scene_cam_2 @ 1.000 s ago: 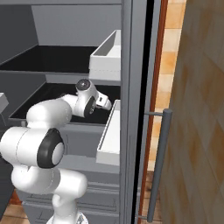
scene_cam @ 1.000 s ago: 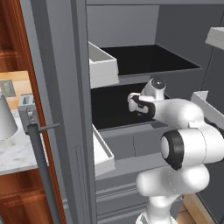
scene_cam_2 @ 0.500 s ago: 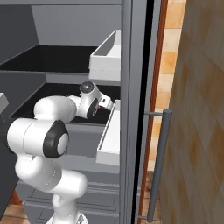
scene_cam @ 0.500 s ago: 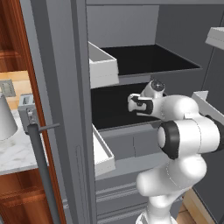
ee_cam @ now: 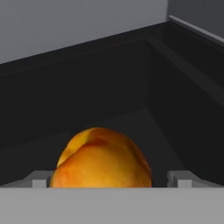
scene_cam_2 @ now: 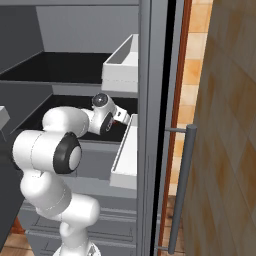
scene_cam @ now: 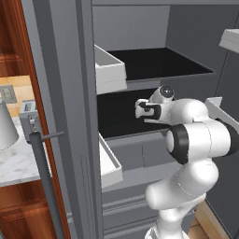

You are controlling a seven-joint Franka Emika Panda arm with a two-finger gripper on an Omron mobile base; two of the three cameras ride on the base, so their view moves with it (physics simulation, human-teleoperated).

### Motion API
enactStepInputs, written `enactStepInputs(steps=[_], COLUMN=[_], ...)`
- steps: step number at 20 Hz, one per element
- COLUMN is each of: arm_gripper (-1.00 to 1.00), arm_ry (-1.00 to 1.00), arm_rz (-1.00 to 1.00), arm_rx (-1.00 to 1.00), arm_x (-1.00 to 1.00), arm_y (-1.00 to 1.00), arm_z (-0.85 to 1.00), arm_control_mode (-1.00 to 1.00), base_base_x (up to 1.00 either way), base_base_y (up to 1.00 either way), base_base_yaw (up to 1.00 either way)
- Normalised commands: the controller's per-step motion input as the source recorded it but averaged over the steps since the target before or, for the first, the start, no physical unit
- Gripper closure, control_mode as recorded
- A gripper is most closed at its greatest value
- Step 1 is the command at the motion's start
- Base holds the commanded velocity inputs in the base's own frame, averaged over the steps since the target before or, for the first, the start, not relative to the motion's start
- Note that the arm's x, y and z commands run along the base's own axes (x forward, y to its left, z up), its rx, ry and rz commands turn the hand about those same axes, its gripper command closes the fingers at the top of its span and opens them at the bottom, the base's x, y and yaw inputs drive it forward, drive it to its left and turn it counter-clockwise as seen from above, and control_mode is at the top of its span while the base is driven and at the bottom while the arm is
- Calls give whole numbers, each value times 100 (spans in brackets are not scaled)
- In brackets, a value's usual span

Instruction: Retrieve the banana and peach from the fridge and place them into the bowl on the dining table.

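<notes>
Three cameras on the tall grey open fridge point(scene_cam: 140, 28)

Base views flank its dark shelves from left and right; the hand view looks close along the lower shelf.

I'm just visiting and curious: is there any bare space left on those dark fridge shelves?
The upper dark shelf lies bare between the white door bin and the grey back wall. On the lower shelf, bare floor runs behind the peach. It is crowded at the front, where the open end effector flanks the peach.

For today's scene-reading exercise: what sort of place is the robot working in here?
Most likely a kitchen: the arm reaches into an open grey fridge with dark shelves and white door bins, where a peach lies.
</notes>
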Motion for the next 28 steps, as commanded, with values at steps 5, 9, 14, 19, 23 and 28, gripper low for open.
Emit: enactStepInputs(steps=[5, 9, 14, 19, 23, 28], arm_gripper=[100, 100, 100, 100, 100, 100], arm_ry=[0, 0, 5, -14, -5, 3], arm_rz=[0, 0, 0, 1, 2, 3], arm_rx=[0, 0, 0, 0, -1, 0], arm_x=[3, 0, -36, -100, -100, -100], arm_y=[0, 0, 0, 0, 24, 12], arm_z=[-24, -29, -29, 36, 62, 91], arm_control_mode=[-100, -100, -100, -100, -100, -100], base_base_x=[0, 0, 0, 0, 0, 0], base_base_y=[0, 0, 0, 0, 0, 0], base_base_yaw=[0, 0, 0, 0, 0, 0])
